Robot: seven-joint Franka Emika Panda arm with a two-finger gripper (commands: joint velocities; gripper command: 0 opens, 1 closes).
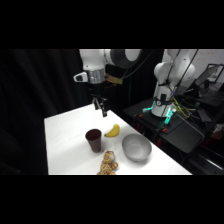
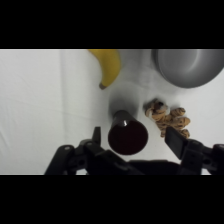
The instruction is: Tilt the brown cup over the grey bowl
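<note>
White tabletop point(image 1: 65, 145), four items grouped toward its right-hand half. Brown cup point(image 1: 93, 140) upright near the middle, yellow banana point(image 1: 113, 131) just beyond it toward the far edge, grey bowl point(image 1: 135, 147) close to the right edge. Tan lumpy toy point(image 1: 108, 163) lies by the near edge, between cup and bowl.

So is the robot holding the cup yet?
No, nothing is held. The gripper hangs open above the brown cup, its fingers spread on either side, not touching it.

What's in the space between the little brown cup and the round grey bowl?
The tan lumpy toy, toward the near edge between the brown cup and grey bowl, in the side view.
</note>
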